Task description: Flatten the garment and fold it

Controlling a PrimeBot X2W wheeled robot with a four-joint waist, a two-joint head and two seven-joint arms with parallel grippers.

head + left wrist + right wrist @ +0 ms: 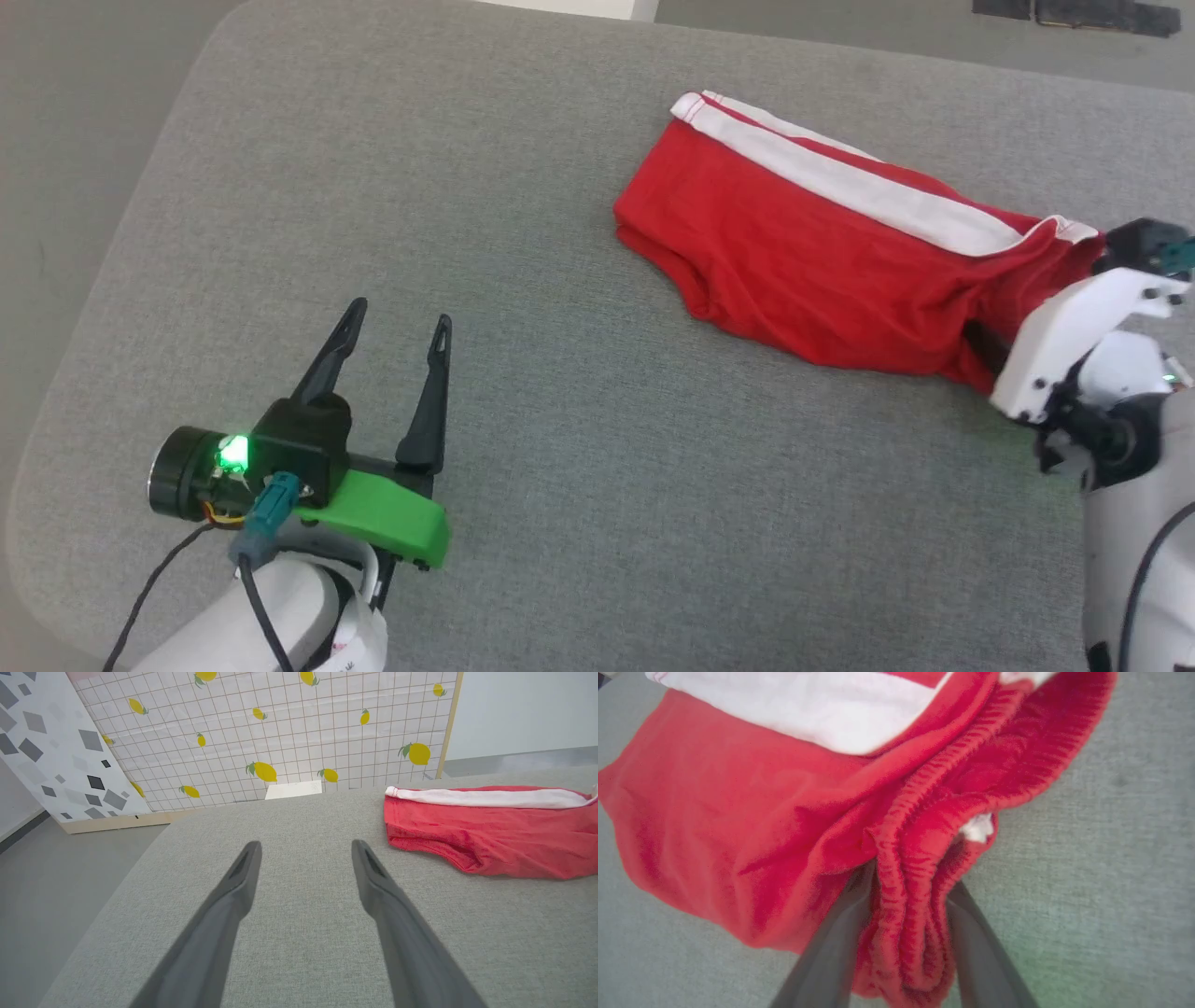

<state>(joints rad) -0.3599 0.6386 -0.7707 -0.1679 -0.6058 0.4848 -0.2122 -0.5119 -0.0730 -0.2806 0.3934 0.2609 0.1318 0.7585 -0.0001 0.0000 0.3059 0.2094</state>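
Showing in the head view: the garment (803, 252), red shorts with a white side stripe (840, 177), is lying rumpled on the grey padded table (523, 485), toward its far right part. The left gripper (401, 313) is hovering over the near left part of the table, well apart from the garment, its two dark fingers standing wide apart and holding nothing. The right arm's white wrist (1064, 345) is reaching in at the garment's right end, its fingers mostly hidden by cloth.

Left wrist view: the left gripper (304, 844) is pointing across bare grey table, jaws spread and empty. The garment (490, 830) is lying off to the right, and a lemon-print panel (280, 732) is standing behind the table.

Right wrist view: the right gripper (911, 877) is straddling the garment's gathered waistband (920, 826), one finger on each side, with red cloth filling the gap. The fingers are standing fairly well apart; whether they are pinching the cloth cannot be told.
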